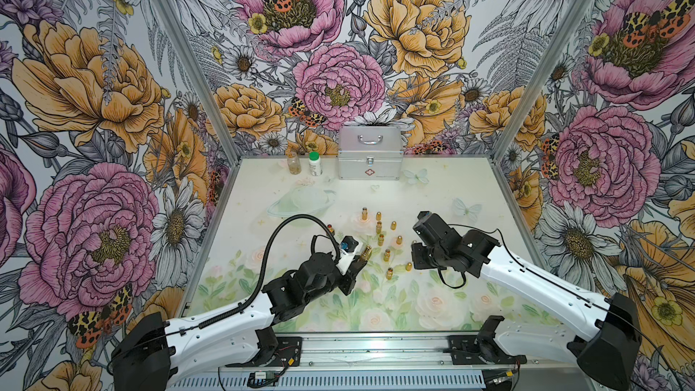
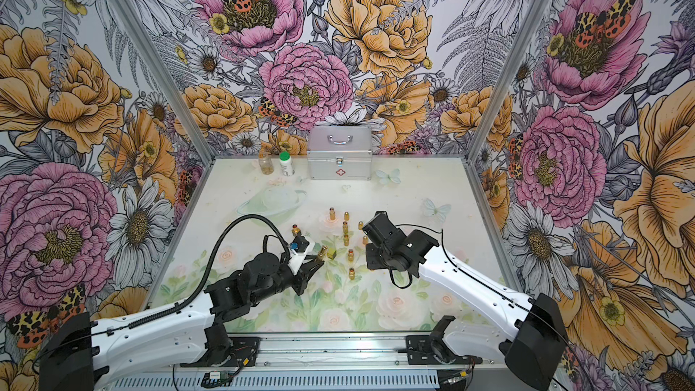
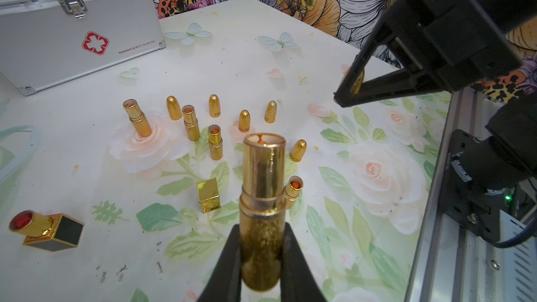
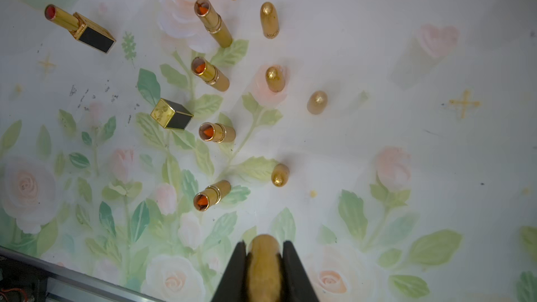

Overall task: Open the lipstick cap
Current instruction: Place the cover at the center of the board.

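Left arm reaches in low from the near edge, wrist about level. Left gripper has its fingers clamped on the lipstick tube, which sticks out forward. Right arm angles inward, wrist bent downward. Right gripper is pinched tight on the cap (mostly hidden in both top views). The grippers are near each other, not touching.

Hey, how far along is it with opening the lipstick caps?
Done: several gold tubes stand open beside loose caps, and the square lipstick is uncapped too. In hand: left gripper holds an open tube, right gripper holds a gold cap. Left: probably just setting both down; I see no capped lipstick.
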Tool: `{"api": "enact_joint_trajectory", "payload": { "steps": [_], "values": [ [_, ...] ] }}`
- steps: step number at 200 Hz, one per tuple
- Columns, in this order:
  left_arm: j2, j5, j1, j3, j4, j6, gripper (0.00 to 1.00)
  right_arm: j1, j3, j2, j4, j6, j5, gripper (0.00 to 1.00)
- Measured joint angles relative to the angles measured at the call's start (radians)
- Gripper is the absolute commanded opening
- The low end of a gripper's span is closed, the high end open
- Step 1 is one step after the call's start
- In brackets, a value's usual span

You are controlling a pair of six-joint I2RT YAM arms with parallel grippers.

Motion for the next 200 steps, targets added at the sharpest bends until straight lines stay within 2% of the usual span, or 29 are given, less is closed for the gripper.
{"api": "enact_joint_trajectory", "payload": {
  "steps": [46,86,170,200],
  "values": [
    [-0.003,-0.004,-0.005,-0.006,-0.001,-0.005,0.0,0.124,-0.168,0.004,0.142,0.078,0.011,0.16],
    [-0.009,-0.007,-0.005,-0.012,-0.002,-0.008,0.0,0.153,-0.256,0.069,0.267,0.105,0.015,0.16],
    [-0.011,-0.014,-0.006,-0.017,-0.004,-0.008,0.0,0.201,-0.294,0.166,0.402,0.1,0.041,0.16],
    [-0.011,-0.014,-0.006,-0.017,-0.004,-0.008,0.0,0.221,-0.296,0.189,0.41,0.1,0.061,0.2]
  ]
}}
